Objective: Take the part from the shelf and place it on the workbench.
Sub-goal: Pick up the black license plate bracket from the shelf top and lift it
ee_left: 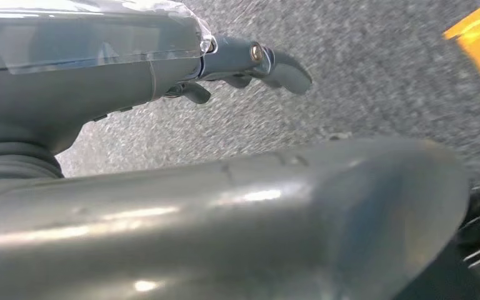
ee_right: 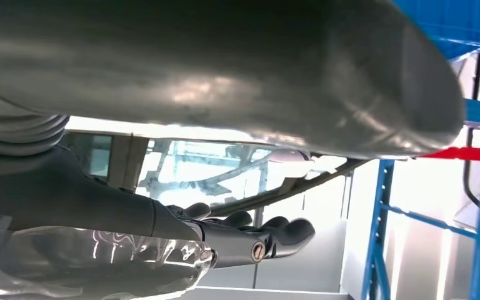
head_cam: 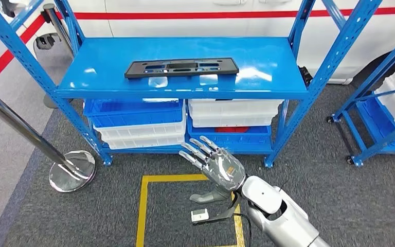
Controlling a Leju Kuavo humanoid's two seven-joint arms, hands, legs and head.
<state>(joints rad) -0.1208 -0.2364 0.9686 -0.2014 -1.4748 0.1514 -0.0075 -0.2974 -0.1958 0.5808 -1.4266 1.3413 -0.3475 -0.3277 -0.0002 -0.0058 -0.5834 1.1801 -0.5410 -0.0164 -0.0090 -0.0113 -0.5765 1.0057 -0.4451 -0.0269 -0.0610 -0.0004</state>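
Part [head_cam: 181,68], a flat black perforated plate, lay lengthwise on the top deck of your blue shelf [head_cam: 267,82], with blue and white bins [head_cam: 133,121] stacked on the level beneath it. Your right hand [head_cam: 217,165] hung below and in front of that shelf, well apart from the part, fingers spread and holding nothing, above the grey carpet and its yellow square [head_cam: 144,206]. Your left hand [ee_left: 162,69] hovered over the carpet with its fingers open, empty.
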